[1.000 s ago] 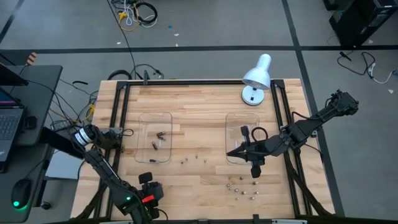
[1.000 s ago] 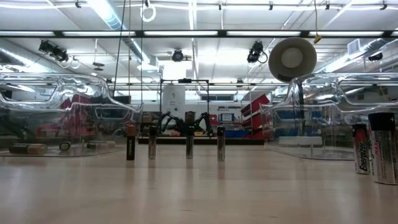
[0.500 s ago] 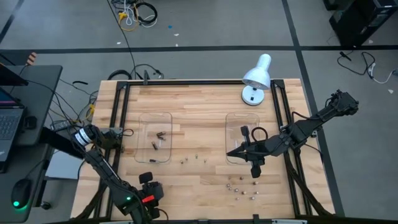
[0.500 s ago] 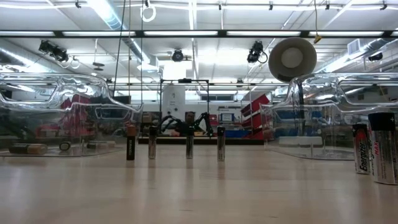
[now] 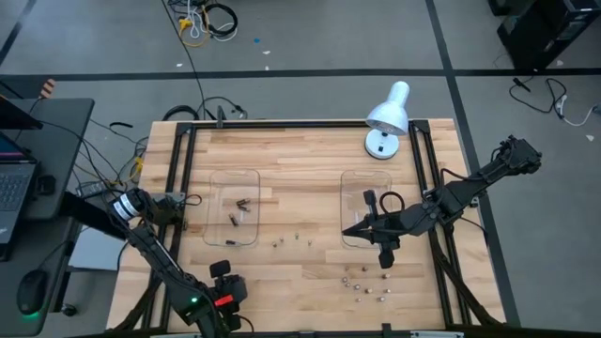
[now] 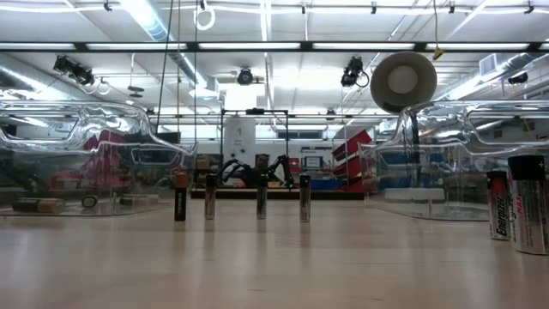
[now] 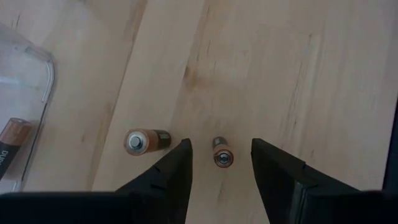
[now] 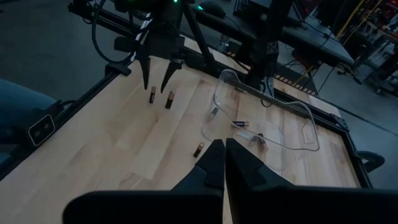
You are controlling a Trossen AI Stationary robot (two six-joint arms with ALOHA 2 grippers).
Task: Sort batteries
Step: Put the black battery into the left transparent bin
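The left gripper (image 7: 221,144) hangs spread and empty, straight above an upright battery (image 7: 222,155) standing just outside the clear tray (image 7: 38,68), its long axis pointing up between the jaws. The right gripper (image 8: 224,147), farther from that tray, is clenched on nothing.
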